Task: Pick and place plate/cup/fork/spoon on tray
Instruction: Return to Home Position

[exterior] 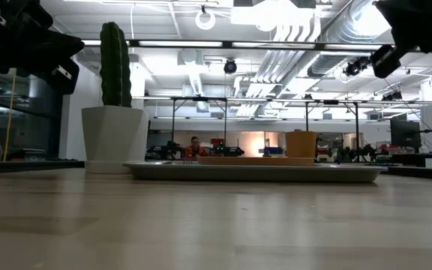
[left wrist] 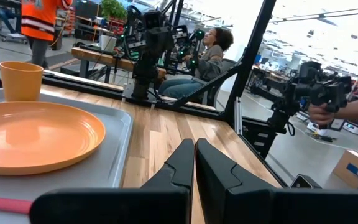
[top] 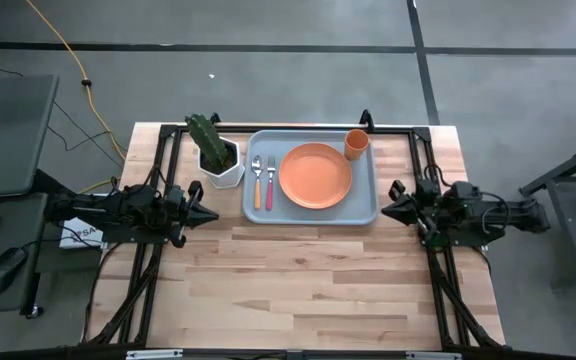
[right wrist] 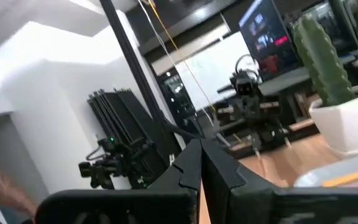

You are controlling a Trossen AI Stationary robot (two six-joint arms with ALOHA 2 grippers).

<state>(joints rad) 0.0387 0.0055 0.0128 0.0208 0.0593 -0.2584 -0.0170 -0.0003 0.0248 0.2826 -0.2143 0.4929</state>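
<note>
The pale blue-grey tray point(top: 370, 185) lies at the table's far middle. On it rest the orange plate point(top: 315, 176), the orange cup point(top: 356, 144) at its far right corner, and the spoon point(top: 257, 183) and pink-handled fork point(top: 270, 184) side by side at its left. In the left wrist view the plate point(left wrist: 33, 134), cup point(left wrist: 21, 79) and tray point(left wrist: 114, 158) show. My left gripper point(top: 211, 213) is shut and empty, left of the tray. My right gripper point(top: 385, 209) is shut and empty, right of the tray.
A white pot with a green cactus point(top: 216, 152) stands just left of the tray's far left corner. Black frame rails point(top: 298, 128) run along the table's far edge and sides. Bare wood point(top: 298, 290) spreads toward the near edge. People show in the room beyond.
</note>
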